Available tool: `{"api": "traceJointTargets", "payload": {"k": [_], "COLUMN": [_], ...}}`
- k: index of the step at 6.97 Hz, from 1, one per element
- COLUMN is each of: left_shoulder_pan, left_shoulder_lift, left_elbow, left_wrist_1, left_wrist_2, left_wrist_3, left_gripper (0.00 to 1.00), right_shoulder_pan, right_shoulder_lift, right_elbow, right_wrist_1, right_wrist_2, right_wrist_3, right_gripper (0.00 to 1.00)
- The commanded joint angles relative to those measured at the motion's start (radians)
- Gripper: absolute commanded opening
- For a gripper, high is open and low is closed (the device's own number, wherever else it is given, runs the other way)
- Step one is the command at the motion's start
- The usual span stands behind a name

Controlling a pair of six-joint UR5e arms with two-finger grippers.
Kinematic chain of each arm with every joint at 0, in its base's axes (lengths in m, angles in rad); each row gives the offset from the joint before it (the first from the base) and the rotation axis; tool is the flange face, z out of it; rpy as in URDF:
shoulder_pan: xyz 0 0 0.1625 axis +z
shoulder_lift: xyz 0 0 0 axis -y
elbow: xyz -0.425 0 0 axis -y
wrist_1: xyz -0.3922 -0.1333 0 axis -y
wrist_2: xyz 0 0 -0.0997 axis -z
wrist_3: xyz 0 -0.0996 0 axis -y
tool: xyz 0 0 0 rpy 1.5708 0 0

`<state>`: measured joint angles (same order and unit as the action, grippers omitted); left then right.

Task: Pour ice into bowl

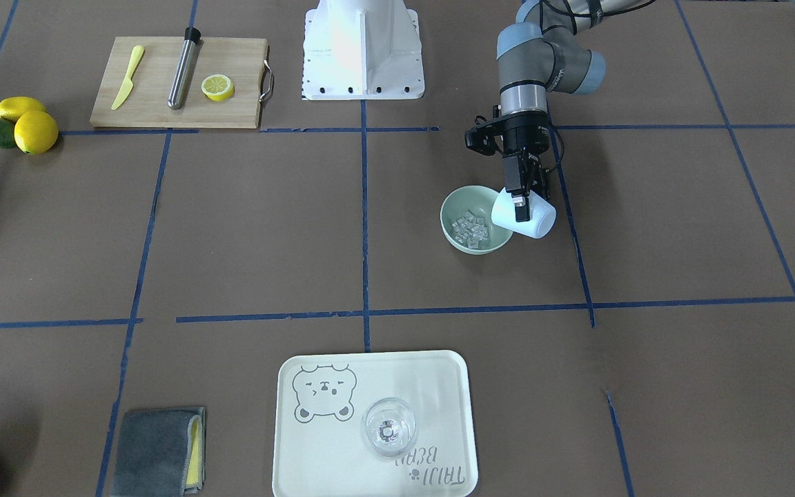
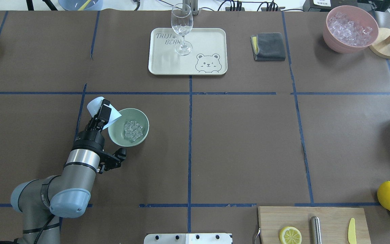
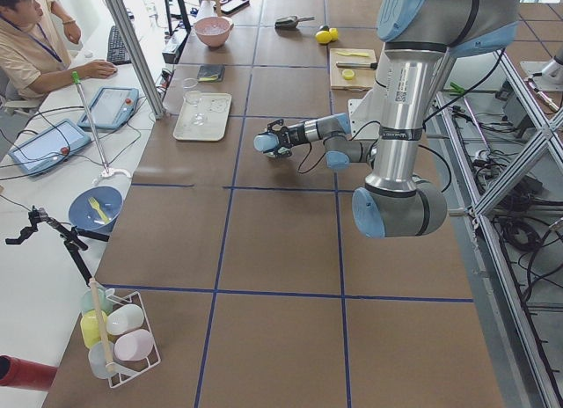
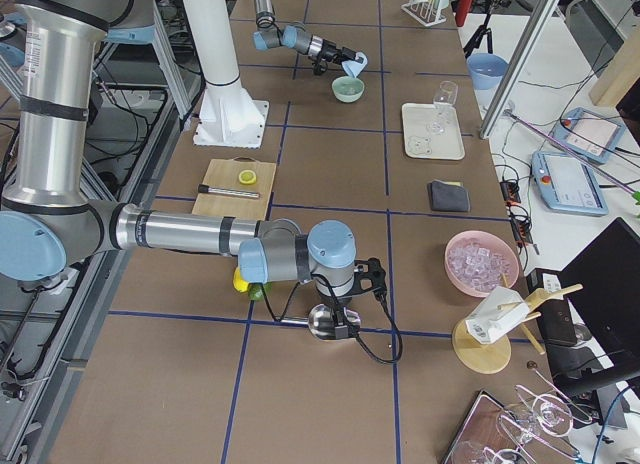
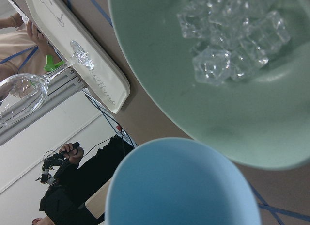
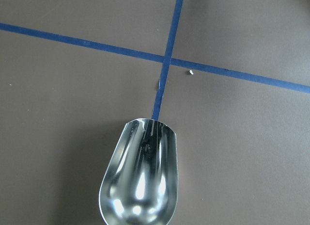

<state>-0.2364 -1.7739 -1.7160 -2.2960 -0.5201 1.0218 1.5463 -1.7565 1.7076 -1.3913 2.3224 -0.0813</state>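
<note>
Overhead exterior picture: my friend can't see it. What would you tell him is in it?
The robot's left claw holds a light blue cup tipped toward a mint-green bowl, and clear ice cubes lie in the bowl. Farther off, a wine glass stands on a bear tray, and a pink container of ice sits far right.

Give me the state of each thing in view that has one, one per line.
left gripper, shut on the cup
cup, tipped toward the bowl, empty
bowl, upright, holds the ice
ice, heaped in the bowl
wine glass, upright on the tray
pink container, filled
scoop, empty
lemon half, cut face up
</note>
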Motion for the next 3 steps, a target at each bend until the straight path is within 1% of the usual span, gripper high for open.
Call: {"api": "traceJointTargets", "payload": {"k": [1, 2, 3], "left_shoulder_pan": [-0.001, -0.003, -0.004], "left_shoulder_lift": [0.008, 0.014, 0.034], "left_elbow": [-0.007, -0.002, 0.013], "left_wrist_1": [-0.038, -0.192, -0.377], "left_wrist_2": [-0.001, -0.001, -0.014], "left_wrist_3": [-0.003, -0.005, -0.006], "left_gripper": [0.00, 0.00, 0.00], "right_shoulder_pan": [0.000, 0.000, 0.000], "right_shoulder_lift": [0.000, 0.000, 0.000], "right_elbow": [0.000, 0.000, 0.000], "right_wrist_1": [0.000, 0.001, 0.000], "right_wrist_2": [0.000, 0.000, 0.000], "right_wrist_3": [0.000, 0.000, 0.000], "right_gripper": [1.00, 1.00, 1.00]}}
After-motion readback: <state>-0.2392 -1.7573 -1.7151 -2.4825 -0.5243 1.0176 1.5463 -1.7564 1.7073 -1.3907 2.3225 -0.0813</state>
